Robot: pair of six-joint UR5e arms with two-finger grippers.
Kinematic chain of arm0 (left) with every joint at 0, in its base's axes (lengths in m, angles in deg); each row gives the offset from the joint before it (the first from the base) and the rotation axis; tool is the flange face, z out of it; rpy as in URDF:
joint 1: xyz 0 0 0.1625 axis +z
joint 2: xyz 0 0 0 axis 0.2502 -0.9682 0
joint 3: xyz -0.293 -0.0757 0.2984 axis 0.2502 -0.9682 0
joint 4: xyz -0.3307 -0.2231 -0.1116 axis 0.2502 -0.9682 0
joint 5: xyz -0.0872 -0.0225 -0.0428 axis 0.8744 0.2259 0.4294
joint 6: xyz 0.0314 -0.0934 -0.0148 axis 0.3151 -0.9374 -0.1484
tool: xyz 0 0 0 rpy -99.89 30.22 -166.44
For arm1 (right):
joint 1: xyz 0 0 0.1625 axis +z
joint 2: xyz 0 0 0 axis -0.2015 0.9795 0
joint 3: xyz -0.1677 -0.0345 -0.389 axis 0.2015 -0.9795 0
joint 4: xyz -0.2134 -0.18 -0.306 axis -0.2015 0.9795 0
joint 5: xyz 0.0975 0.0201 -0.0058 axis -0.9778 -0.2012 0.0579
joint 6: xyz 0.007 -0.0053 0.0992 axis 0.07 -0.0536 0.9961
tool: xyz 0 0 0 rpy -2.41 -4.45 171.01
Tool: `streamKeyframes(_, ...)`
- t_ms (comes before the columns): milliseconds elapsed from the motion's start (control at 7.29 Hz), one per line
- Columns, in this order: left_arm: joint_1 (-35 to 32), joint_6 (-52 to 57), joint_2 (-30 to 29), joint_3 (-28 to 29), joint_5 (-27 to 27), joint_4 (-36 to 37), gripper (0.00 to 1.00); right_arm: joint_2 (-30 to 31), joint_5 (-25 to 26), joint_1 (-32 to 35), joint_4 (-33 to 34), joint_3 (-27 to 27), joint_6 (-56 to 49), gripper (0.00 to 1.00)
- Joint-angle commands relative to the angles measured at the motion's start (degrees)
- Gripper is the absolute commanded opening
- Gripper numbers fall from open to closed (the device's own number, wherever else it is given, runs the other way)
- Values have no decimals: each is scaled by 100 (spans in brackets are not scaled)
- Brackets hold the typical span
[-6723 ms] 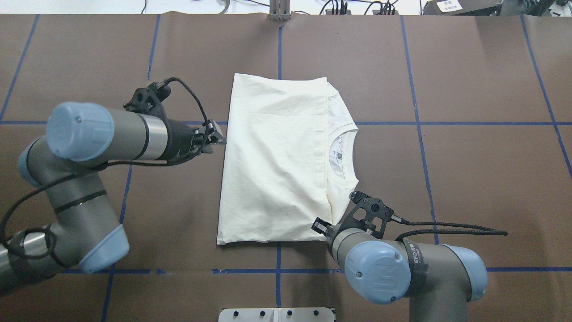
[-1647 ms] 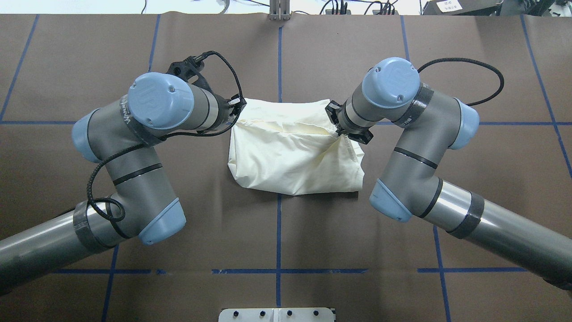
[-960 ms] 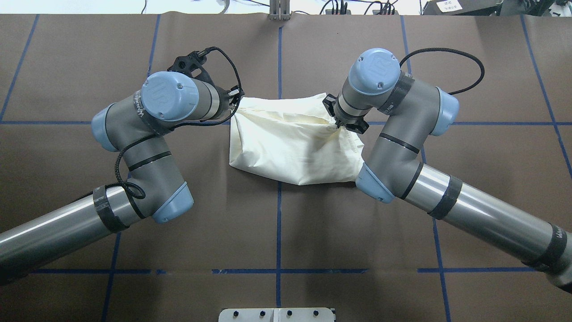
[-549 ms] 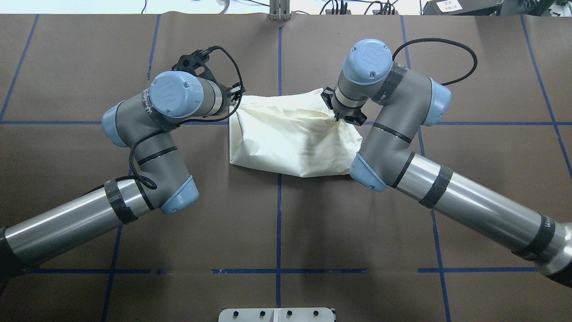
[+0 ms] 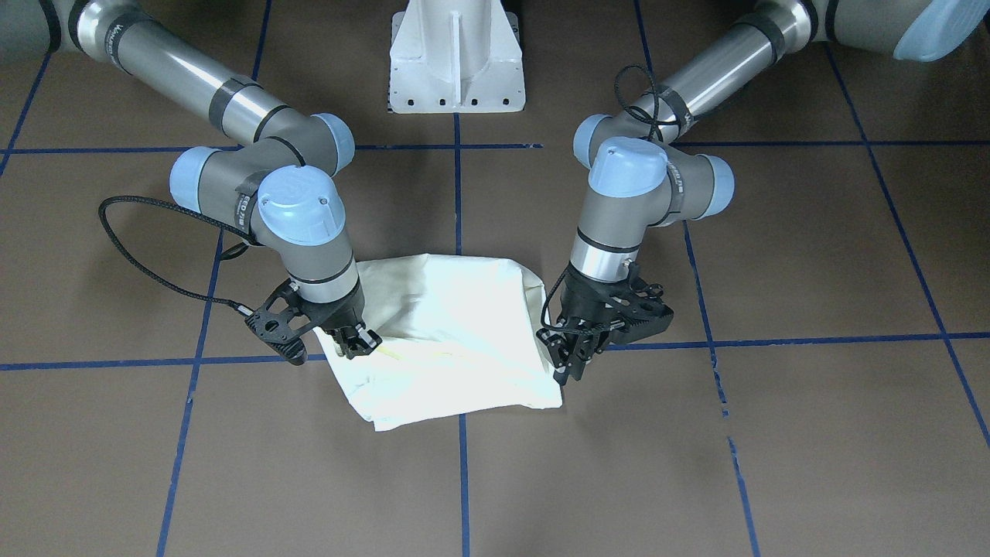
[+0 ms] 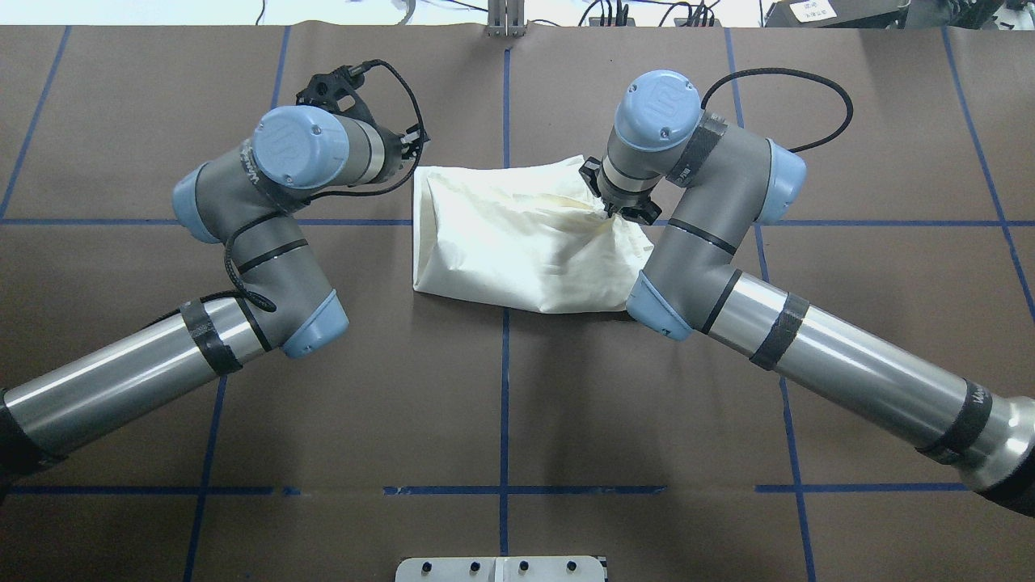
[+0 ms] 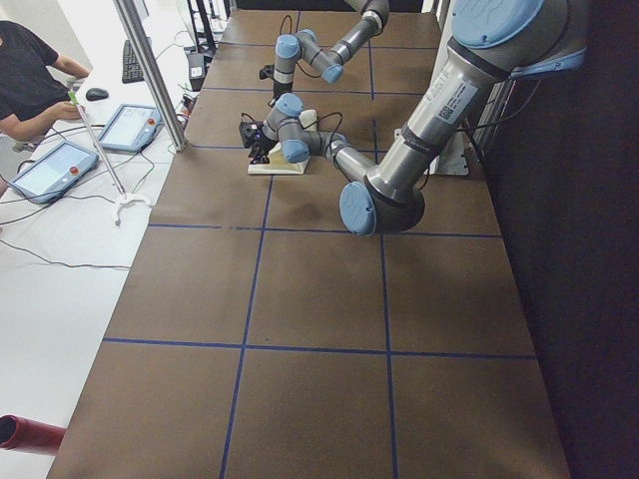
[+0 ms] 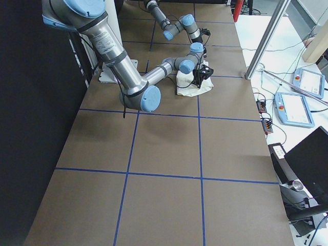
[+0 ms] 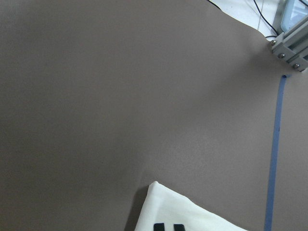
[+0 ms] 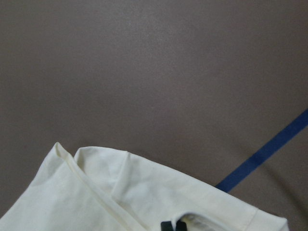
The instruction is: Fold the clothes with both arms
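**Front-facing view.** One cream T-shirt (image 5: pixel 456 340), doubled into a rough rectangle on the brown table (image 5: pixel 696 464), print not showing, lying across the centre tape line (image 5: pixel 462 480). The right gripper (image 5: pixel 362 342) has its fingers closed on the cloth at the corner on this view's left, and creases run into the pinch. I judge the hold is there to lay the doubled edge down square. The left gripper (image 5: pixel 568 363) points down at the opposite edge, touching it or just beside it. Its fingers are narrow, and I cannot tell whether they have cloth between them.

**Overhead view.** The T-shirt (image 6: pixel 517 250) sits between the two wrists. The right gripper (image 6: pixel 616 212) is on the far right corner, with folds gathered toward it. The left gripper (image 6: pixel 412 147) reads as just off the far left corner, though its height may deceive. In my judgement this fold is close to laid, with release yet to come.

**Left side view.** The T-shirt (image 7: pixel 280 168) is small and distant. The fingers are not legible.

**Right side view.** The T-shirt (image 8: pixel 193 86) lies under the far wrists. The fingers are not legible.

**Left wrist view.** Two black fingertips (image 9: pixel 160 226) show at the bottom edge with a narrow gap between them. A corner of the T-shirt (image 9: pixel 192 216) lies under and ahead of them. No grip can be confirmed.

**Right wrist view.** The fingertips (image 10: pixel 166 225) are close together, and the hemmed cloth of the T-shirt (image 10: pixel 96 192) rises to meet them, so the cloth is held.
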Motion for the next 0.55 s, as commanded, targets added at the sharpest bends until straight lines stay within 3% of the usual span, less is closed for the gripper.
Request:
streamKeyframes(0,-305,156,402,-19,746,-862,14,0,0,6,-43,-5,-9,0)
streamKeyframes(137,-262,191,632,-37,784,-1234,0,0,-9,6,-43,4,-9,0)
streamKeyframes(412,54,322,695,-54,1440,-1797,0,0,-9,6,-52,21,-17,0)
